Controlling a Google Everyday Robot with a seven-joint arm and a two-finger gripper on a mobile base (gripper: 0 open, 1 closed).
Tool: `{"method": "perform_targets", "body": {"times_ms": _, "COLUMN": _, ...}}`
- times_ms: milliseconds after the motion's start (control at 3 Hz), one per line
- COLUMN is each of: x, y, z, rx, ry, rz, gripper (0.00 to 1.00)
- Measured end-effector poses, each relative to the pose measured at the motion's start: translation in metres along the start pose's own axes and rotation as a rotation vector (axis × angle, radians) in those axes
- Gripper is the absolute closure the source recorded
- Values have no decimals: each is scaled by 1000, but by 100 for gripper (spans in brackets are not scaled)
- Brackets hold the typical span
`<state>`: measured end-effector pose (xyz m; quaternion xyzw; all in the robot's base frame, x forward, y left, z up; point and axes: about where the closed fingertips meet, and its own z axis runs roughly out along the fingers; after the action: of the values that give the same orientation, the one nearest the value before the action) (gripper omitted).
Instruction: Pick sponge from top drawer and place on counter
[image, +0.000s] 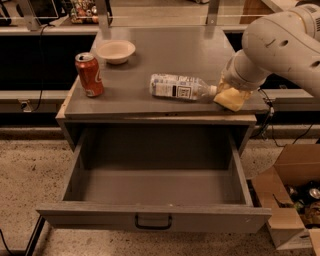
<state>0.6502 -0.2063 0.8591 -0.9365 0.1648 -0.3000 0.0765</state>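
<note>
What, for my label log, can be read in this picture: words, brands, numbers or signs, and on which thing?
Nothing can be quoted.
Red can: white marking, too blurred to read.
Plastic bottle: label print too small to read.
Bowl, sponge, counter, top drawer, and the gripper at the sponge by the counter's right front corner: no text seen.

dim, warm overhead light — drawer (155, 187) interior shadowed | gripper (229, 90) over counter (165, 55), right edge
</note>
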Motion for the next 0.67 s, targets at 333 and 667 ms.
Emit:
{"method": "perform_targets", "body": {"times_ms": 333, "x": 13, "y": 7, "z": 15, "rx": -28, "ry": 8, "rz": -1, "gripper": 85}}
{"method": "perform_targets", "body": {"times_ms": 667, "x": 18, "y": 8, "z": 27, "rx": -43, "ry": 5, "rz": -5, "gripper": 65}}
